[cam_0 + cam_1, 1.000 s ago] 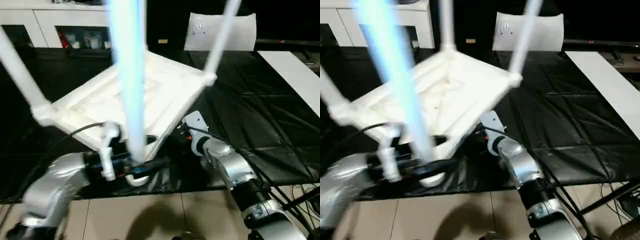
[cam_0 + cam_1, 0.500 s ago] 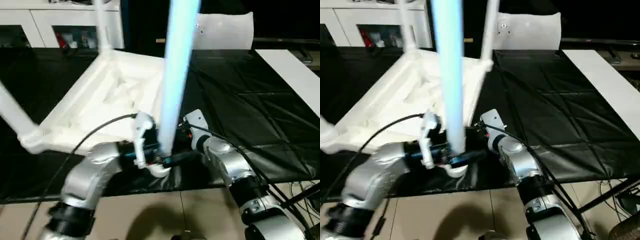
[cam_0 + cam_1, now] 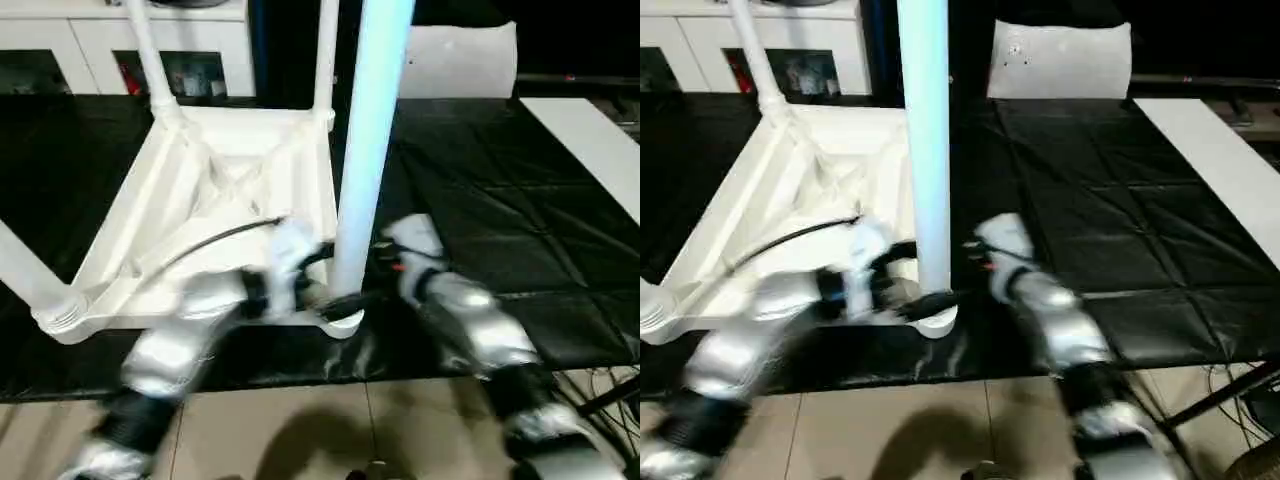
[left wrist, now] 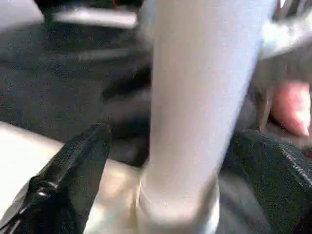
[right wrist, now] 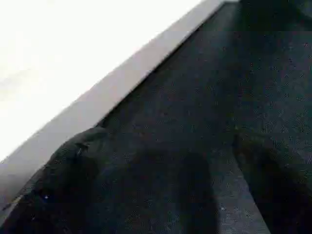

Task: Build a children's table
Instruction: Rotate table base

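The upturned tabletop point(image 3: 215, 215) lies on the black table point(image 3: 500, 230). Left end effector point(image 4: 161, 161) straddles the near leg point(image 3: 365, 160), wide; right end effector point(image 5: 161, 170), beside that leg, wide. An unclamped leg may tip loose.

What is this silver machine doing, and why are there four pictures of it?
It is a robot with two silver arms building a children's table. Two pictures come from cameras in its head, looking down. Two come from cameras on its wrists.

The white plastic tabletop lies upside down on a black cloth-covered surface, with long white tube legs standing up from its corners. A flat white sheet lies to the right.

The left end effector has its two black fingers on either side of the nearest white leg, low down by its corner socket. The right end effector is open, holding nothing, just above the black cloth.
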